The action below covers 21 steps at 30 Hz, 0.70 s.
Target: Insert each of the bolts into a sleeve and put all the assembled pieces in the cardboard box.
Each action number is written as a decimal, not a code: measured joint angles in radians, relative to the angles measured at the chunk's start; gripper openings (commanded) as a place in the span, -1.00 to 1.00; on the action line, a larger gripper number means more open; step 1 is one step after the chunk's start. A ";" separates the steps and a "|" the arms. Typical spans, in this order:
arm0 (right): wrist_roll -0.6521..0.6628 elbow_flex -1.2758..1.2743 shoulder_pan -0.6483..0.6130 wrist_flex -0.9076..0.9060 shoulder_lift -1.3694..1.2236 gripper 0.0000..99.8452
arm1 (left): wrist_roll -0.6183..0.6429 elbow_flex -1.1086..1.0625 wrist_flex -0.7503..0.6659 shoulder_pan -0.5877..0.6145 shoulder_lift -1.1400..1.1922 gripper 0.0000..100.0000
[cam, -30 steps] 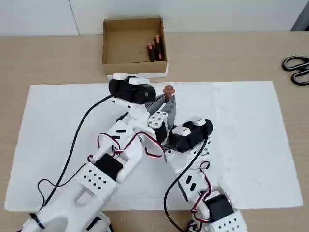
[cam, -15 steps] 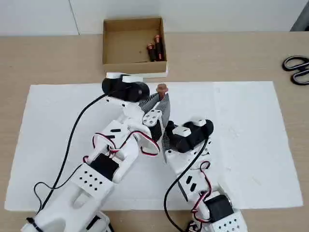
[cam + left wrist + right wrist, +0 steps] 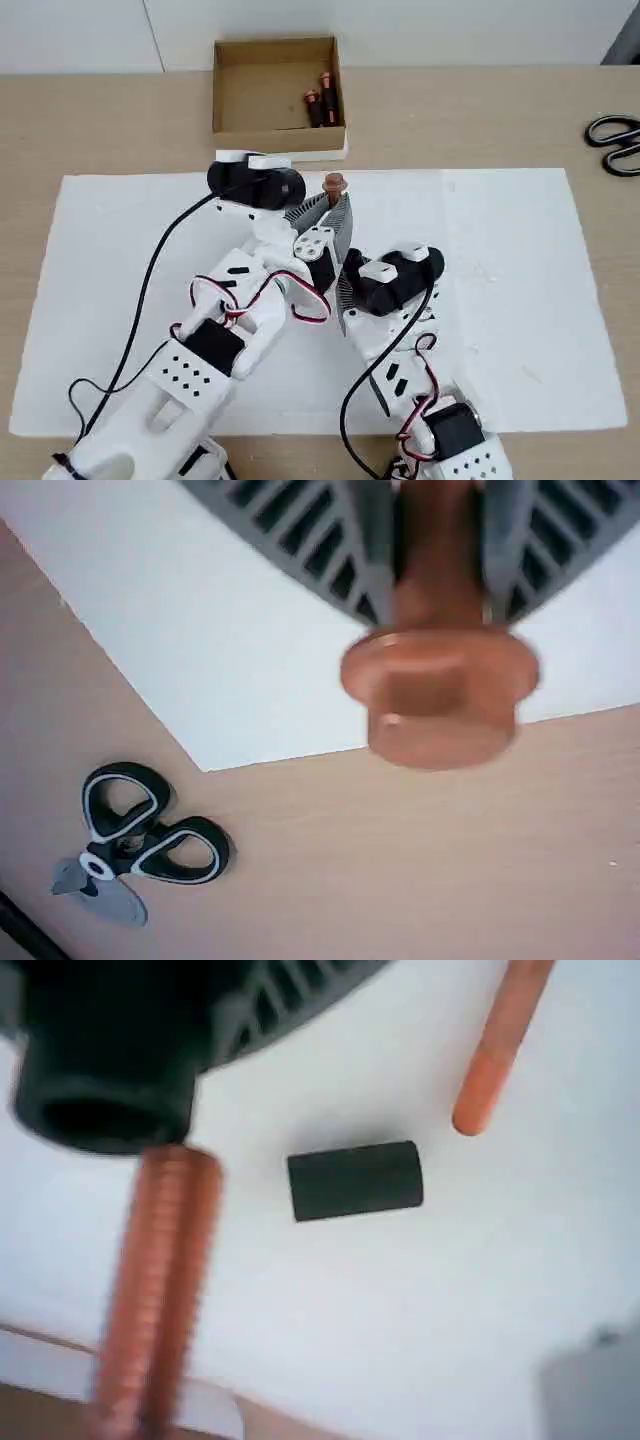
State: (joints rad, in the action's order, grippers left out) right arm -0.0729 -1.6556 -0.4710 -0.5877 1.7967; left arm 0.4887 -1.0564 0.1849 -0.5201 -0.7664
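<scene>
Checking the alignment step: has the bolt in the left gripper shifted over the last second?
Yes. In the high view the bolt in the left gripper slid slightly left, from just right of the cardboard box corner to left of it.

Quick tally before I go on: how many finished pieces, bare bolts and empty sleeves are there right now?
Finished pieces in the cardboard box: 2
Bare bolts: 2, held bolt in the left gripper, loose bolt on the white sheet
Empty sleeves: 2, held sleeve in the right gripper, loose sleeve on the sheet
Total: 6
</scene>
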 measured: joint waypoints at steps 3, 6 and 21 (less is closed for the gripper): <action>0.000 0.000 0.000 0.000 0.000 -0.99 | 0.005 0.002 0.000 0.000 0.000 -0.99; 0.000 0.000 -0.002 0.000 0.000 -0.99 | 0.005 0.002 0.000 0.000 0.000 -0.99; -0.002 0.000 -0.002 0.000 0.002 -0.99 | 0.006 0.020 0.000 0.023 0.000 -0.99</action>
State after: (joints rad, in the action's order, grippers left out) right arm -0.0744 -1.6556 -0.4726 -0.5877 1.7983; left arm 0.4948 -1.0365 0.1849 -0.4971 -0.7664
